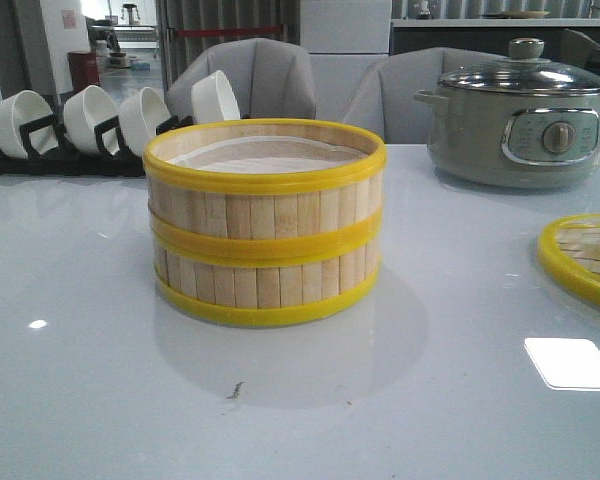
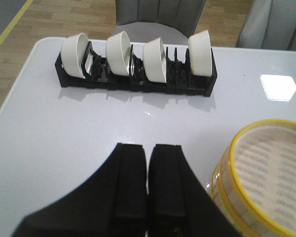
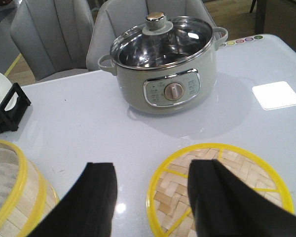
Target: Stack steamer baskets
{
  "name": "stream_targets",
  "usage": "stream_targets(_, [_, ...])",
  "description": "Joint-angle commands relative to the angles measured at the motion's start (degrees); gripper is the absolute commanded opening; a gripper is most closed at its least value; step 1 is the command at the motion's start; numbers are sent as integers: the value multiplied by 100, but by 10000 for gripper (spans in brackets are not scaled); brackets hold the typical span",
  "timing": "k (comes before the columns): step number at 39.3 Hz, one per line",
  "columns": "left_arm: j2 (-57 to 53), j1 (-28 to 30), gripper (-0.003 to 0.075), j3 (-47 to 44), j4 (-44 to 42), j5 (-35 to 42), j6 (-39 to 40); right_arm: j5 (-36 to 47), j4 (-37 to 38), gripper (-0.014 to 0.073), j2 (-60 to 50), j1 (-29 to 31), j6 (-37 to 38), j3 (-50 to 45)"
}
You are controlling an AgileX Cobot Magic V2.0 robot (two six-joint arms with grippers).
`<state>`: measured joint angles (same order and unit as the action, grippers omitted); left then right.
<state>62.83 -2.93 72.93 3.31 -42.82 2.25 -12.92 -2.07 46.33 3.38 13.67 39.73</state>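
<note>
Two steamer baskets stand stacked at the table's middle: the upper basket [image 1: 265, 180] sits squarely on the lower basket [image 1: 265, 280], both with pale slat walls and yellow rims. The stack also shows in the left wrist view [image 2: 266, 182] and the right wrist view [image 3: 12, 190]. My left gripper [image 2: 149, 153] is shut and empty, above the table to the left of the stack. My right gripper [image 3: 150, 173] is open and empty, above the table between the stack and a flat woven lid [image 3: 222, 187]. Neither gripper shows in the front view.
A yellow-rimmed woven lid [image 1: 585, 260] lies flat at the right. A grey-green electric pot with a glass lid [image 1: 520, 115] stands at the back right. A black rack with several white bowls [image 1: 100, 125] stands at the back left. Grey chairs stand behind the table.
</note>
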Motion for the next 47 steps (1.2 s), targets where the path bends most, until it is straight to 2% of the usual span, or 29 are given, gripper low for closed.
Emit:
stream_targets(1, [-574,-46,85,-688,57,724,31,412,42,446,-18,-13,-5,223])
stream_targets(8, [-1326,-88,85,-1988,82,1262,31,305,42,446,-18,-193,-5,223])
stream_targets(18, [-1853,-327,85,-3095,231,1631,31,299,42,446,-18,-235,-5,223])
stream_targets(47, [-1842,-327,85,-3214,168,1655,31,299,42,446,-18,-235,-5,223])
